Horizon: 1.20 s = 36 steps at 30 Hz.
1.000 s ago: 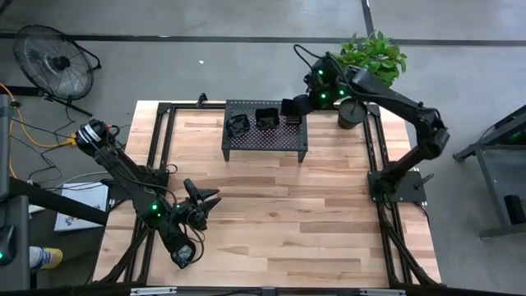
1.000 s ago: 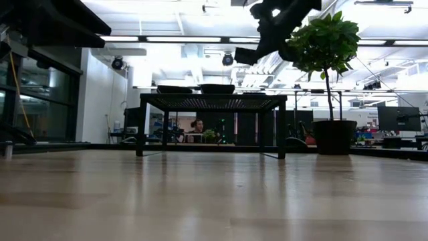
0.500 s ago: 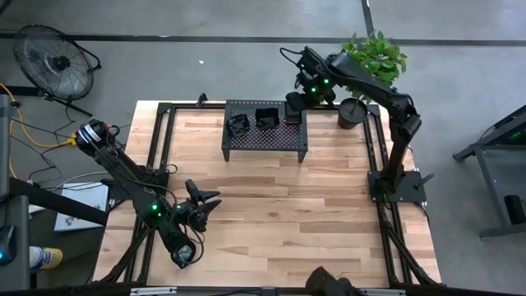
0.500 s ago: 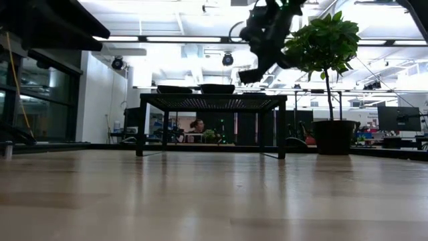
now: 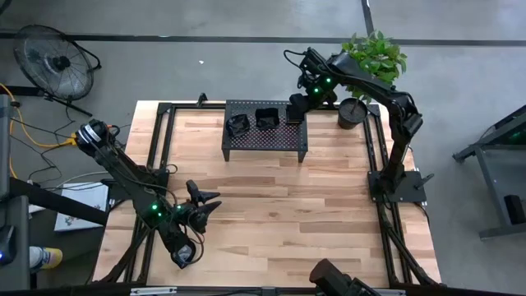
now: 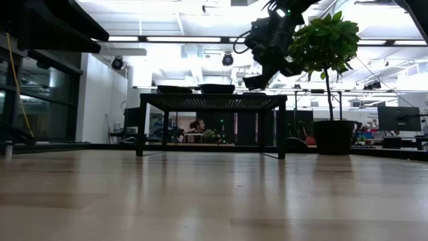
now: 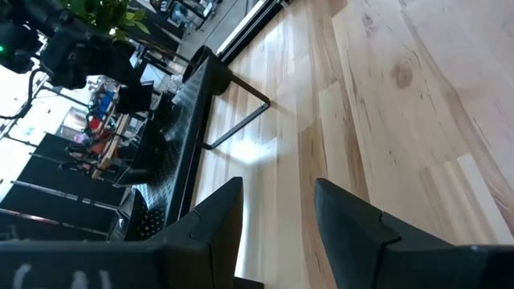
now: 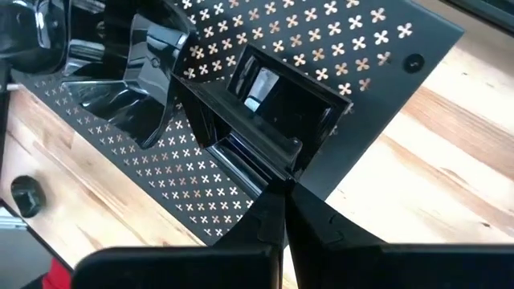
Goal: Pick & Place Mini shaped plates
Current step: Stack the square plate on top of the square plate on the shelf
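Lowered toward the rack, my right gripper fingers clench a square plate; its thin-edge grip may slip.

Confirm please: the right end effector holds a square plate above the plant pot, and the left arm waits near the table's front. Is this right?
Not quite. The right end effector holds the square plate above the rack, at its end near the plant pot, as the right wrist view shows. The left arm waits near the front.

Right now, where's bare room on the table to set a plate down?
The wood between the rack and the left gripper is bare, as is the table's right side. The rack's top is crowded: plates and the right gripper.
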### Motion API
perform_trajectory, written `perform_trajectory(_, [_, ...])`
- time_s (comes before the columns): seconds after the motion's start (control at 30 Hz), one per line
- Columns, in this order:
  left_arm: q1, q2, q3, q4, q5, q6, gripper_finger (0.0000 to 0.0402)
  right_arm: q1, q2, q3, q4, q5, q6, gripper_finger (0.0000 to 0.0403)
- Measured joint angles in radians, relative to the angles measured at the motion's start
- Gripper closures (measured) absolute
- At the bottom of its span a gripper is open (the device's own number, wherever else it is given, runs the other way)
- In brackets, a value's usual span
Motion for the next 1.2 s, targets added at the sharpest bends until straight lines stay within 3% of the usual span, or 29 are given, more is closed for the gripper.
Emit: perform_trajectory(1.2, [0.000,0.000,0.000,0.000,-0.001,-0.001,0.0252,-0.001,-0.001,0.000,0.034,0.006,-0.028,0.0402])
